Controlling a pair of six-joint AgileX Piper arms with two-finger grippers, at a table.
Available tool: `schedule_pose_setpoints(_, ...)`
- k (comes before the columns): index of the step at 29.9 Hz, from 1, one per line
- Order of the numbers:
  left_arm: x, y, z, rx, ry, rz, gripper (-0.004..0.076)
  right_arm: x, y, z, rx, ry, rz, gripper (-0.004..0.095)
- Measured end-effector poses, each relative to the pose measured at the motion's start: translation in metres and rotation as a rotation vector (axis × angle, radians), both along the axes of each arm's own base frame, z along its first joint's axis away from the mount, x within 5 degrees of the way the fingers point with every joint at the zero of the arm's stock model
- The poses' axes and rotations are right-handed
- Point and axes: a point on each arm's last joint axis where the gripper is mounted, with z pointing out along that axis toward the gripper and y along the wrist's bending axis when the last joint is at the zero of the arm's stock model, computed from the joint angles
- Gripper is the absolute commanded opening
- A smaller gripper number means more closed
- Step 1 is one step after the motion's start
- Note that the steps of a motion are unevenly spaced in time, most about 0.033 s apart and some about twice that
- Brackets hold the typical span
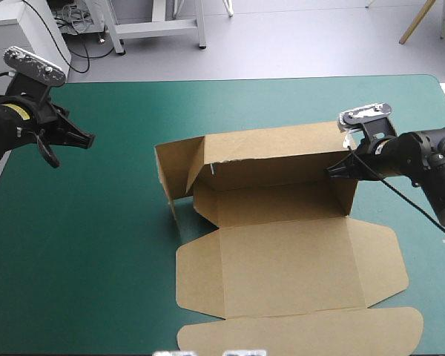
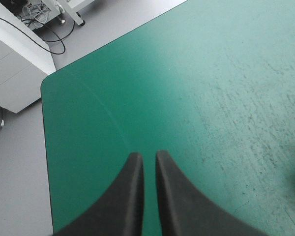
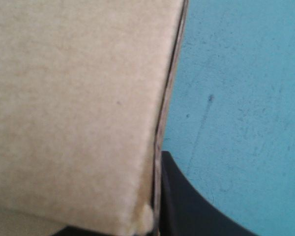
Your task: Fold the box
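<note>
While the left gripper (image 1: 91, 139) hangs near the table's left edge, its 2 black fingers all but meeting on nothing, the brown box (image 1: 289, 256) sits mid-table, with back wall and left end wall raised and the lid and flaps flat on the near side. Such board looks light and stiff (it should hinge only at creases), best taken by a free wall edge. The right gripper (image 1: 335, 171) pinches the right end wall. Bare teal-green cover (image 1: 89, 267) leaves room leftward, less where the flaps spread.

Bright, even light from above. The box (image 1: 282, 267) casts a faint shadow beside its left wall; the teal-green cover (image 2: 196, 73) shows a pale sheen.
</note>
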Motion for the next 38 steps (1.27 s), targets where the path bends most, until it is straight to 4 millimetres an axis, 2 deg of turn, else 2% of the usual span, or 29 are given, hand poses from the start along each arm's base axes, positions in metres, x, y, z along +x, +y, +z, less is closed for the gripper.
schedule_pose_setpoints(5, 0.000, 0.000, 0.001, -0.001, -0.007, -0.001, 0.0060, 0.026, -0.002, -0.012, -0.015, 0.092, -0.010, -0.0019)
schedule_pose_setpoints(7, 0.000, 0.000, 0.001, -0.001, -0.007, -0.001, 0.0060, 0.042, -0.001, -0.022, -0.021, 0.137, -0.011, -0.0019)
schedule_pose_setpoints(10, 0.000, 0.000, 0.001, -0.002, -0.007, 0.000, 0.0060, 0.064, 0.000, -0.024, -0.020, 0.155, -0.017, -0.0019)
schedule_pose_setpoints(14, 0.000, 0.000, 0.001, -0.003, -0.008, 0.001, 0.0060, 0.096, 0.004, -0.029, -0.009, 0.121, 0.003, -0.0019)
schedule_pose_setpoints(18, 0.000, 0.000, 0.001, -0.003, -0.008, 0.001, 0.0060, 0.131, 0.010, -0.043, 0.017, 0.069, 0.006, -0.0019)
schedule_pose_setpoints(21, 0.000, 0.000, 0.001, -0.003, -0.008, 0.001, 0.0060, 0.148, 0.012, -0.055, 0.026, 0.047, 0.004, 0.0010)
schedule_pose_setpoints(24, 0.000, 0.000, 0.001, -0.003, -0.009, 0.001, 0.0060, 0.158, 0.013, -0.063, 0.026, 0.016, 0.012, 0.0177)
schedule_pose_setpoints(29, 0.001, 0.000, 0.001, -0.004, -0.016, 0.000, 0.0060, 0.158, 0.014, -0.080, 0.006, 0.095, 0.039, 0.0656)
schedule_pose_setpoints(31, 0.001, 0.000, 0.001, -0.004, -0.016, 0.000, 0.0060, 0.158, 0.014, -0.084, 0.005, 0.130, 0.041, 0.0788)
schedule_pose_setpoints(33, 0.001, 0.000, 0.001, -0.003, -0.016, 0.001, 0.0060, 0.158, 0.013, -0.082, 0.010, 0.138, 0.031, 0.0839)
schedule_pose_setpoints(38, 0.001, 0.000, 0.000, 0.003, -0.010, 0.004, 0.0060, 0.157, 0.007, -0.055, 0.042, 0.084, 0.009, 0.0819)
